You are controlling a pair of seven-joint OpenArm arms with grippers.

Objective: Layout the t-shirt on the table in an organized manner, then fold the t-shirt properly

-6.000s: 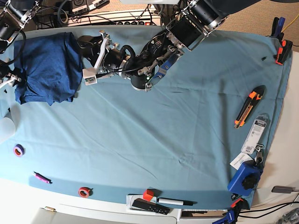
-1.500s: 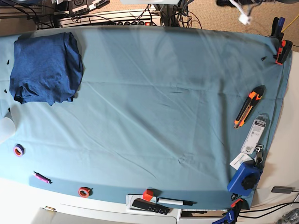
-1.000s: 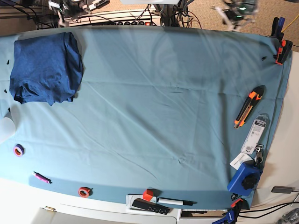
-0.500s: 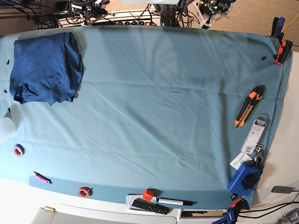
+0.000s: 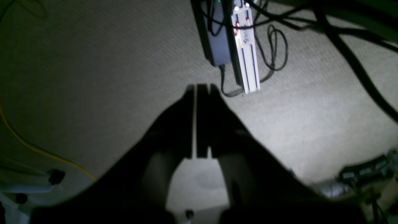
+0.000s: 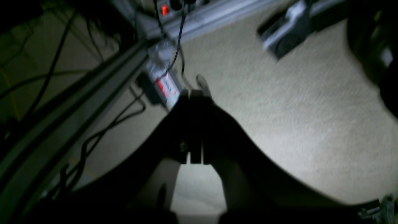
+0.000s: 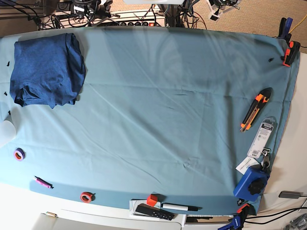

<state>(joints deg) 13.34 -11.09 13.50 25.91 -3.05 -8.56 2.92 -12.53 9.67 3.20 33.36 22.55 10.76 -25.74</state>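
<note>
Across most of the base frame: wide table under smooth teal-blue cloth | upper left: folded dark navy knit t-shirt | 2 dark grippers over beige carpet, left gripper pressed together, right gripper pressed together, empty

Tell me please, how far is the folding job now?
Done, it seems: the t-shirt lies folded in a compact stack at the far corner of the table. In hand: nothing; the left gripper and right gripper are shut and empty over the floor. Left: apparently nothing, though the lower edge looks slightly uneven.
</note>
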